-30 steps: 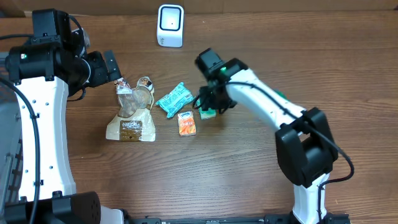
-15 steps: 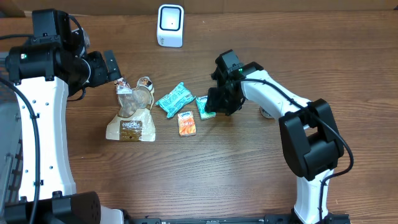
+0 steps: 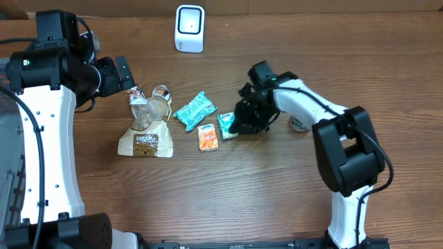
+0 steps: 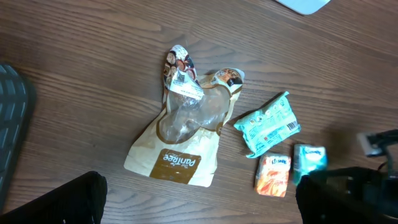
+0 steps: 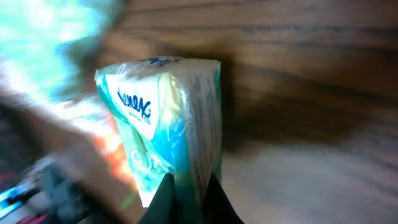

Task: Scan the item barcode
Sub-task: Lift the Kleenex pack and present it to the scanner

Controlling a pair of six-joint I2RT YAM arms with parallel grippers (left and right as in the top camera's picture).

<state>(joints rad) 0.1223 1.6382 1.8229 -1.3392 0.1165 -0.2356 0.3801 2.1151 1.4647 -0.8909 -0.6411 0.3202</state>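
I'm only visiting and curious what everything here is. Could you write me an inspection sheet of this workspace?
Surface: wooden table, brown, no spills seen.
Job's things: white scanner at the top of the overhead view; tissue pack gripped at one end.
Clutter: brown pouch, teal packet and orange pack lying near each other; a small white object behind the right arm, unclear.
Grippers: left tool open, holding nothing; right tool shut on the tissue pack.
Cables: black cable along the left arm; another on the right arm.
Surroundings: dark grey surface past the table's left side.
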